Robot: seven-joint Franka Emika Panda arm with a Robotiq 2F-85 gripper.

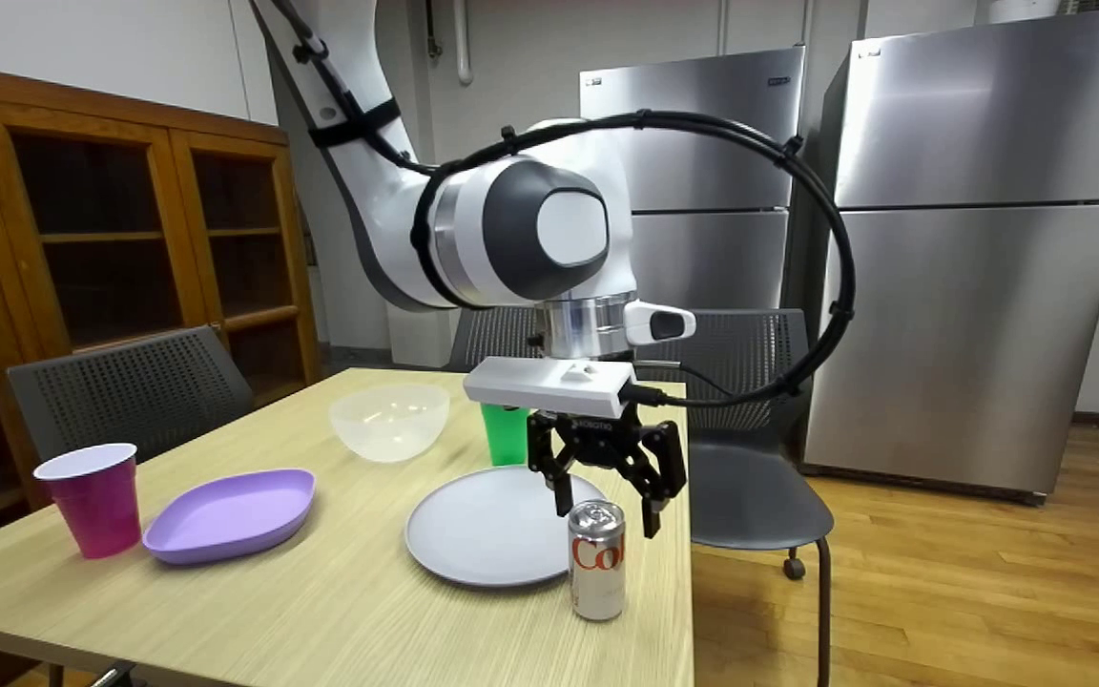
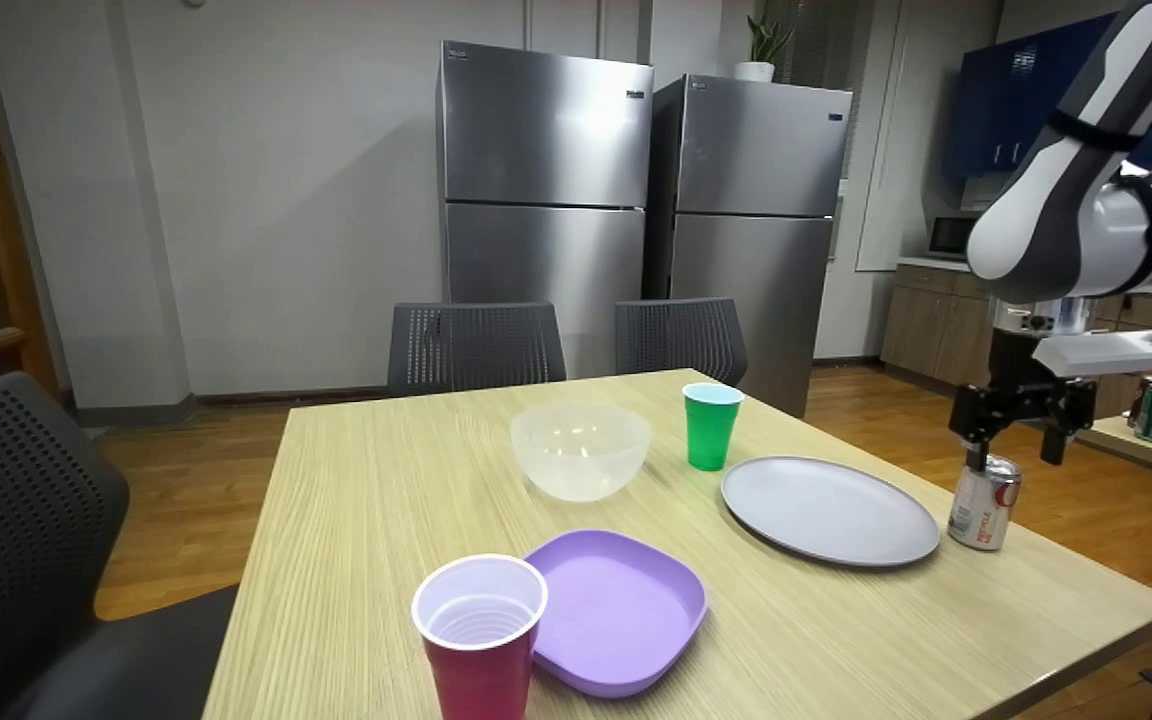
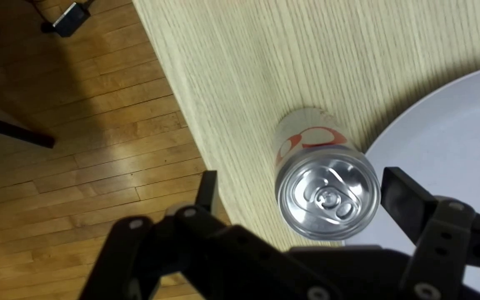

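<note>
Can (image 1: pixel 597 563), spread fingers (image 3: pixel 406 200), tab (image 3: pixel 336 203) in wrist view

A silver can (image 1: pixel 597 579) with red lettering stands upright just beside the gray plate (image 2: pixel 829 510).

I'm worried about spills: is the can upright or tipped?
Upright. In both exterior views the can stands on the table, its lid on top.

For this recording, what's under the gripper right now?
Under the open gripper, an upright soda can stands on the table, beside the gray plate. The wrist view shows the can's lid; the table beneath its base and part of the plate are covered.
</note>
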